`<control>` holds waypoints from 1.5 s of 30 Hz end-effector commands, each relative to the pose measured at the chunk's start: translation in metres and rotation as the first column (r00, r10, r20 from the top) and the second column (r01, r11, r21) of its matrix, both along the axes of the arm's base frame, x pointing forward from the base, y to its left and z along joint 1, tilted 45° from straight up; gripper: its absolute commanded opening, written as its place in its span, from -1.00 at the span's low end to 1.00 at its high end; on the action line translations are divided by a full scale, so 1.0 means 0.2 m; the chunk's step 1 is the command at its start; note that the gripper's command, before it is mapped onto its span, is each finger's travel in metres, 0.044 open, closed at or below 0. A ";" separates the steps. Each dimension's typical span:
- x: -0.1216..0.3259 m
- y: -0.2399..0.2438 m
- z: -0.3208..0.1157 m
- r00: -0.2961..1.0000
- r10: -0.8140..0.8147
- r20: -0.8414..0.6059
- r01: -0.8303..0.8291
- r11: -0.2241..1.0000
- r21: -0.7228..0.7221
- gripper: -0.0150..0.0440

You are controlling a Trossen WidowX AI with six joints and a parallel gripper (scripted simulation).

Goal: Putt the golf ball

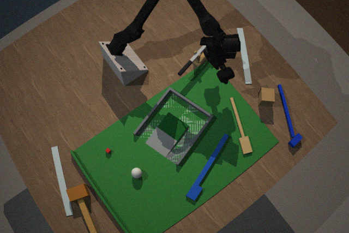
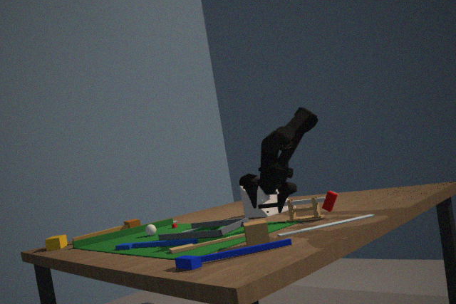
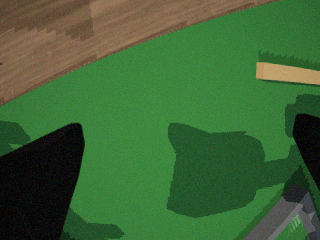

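The red putter (image 1: 185, 67) (image 2: 329, 201) rests on a small wooden stand (image 2: 305, 217), black grip at one end; in the top view the arm hides its red head. My gripper (image 2: 268, 209) (image 3: 194, 129) is open and empty. It points down near the putter; in the exterior view the grip overlaps the fingers, but the wrist view shows only mat between them, with no putter visible. The white golf ball (image 1: 136, 172) (image 2: 150, 230) lies on the green mat (image 1: 112, 179). A grey ramp (image 1: 156, 142) leads to the dark green raised square (image 1: 172, 124) within grey walls (image 1: 190, 102).
A blue club (image 1: 211, 160) and a wooden club (image 1: 238, 119) (image 3: 287, 73) lie on the mat, with a small red cube (image 1: 108, 150). Another blue club (image 1: 286, 112), a wooden block (image 1: 267, 95), pale strips (image 1: 244, 58) (image 1: 60, 178) and an orange-headed mallet (image 1: 78, 192) lie around it.
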State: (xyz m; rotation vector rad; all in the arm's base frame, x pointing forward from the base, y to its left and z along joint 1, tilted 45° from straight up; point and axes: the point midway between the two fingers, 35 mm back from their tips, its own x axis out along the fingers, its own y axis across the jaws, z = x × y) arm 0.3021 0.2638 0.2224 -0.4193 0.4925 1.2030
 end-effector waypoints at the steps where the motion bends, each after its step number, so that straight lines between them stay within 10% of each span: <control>1: -0.05 -0.13 -0.15 0.991 0.130 -0.005 -0.130 0.987 -0.094 1.00; 13: -0.40 -0.55 -0.31 0.799 0.591 0.112 -0.593 0.805 -0.019 1.00; 45: -0.46 -0.42 -0.45 0.779 0.605 0.164 -0.616 0.788 0.017 1.00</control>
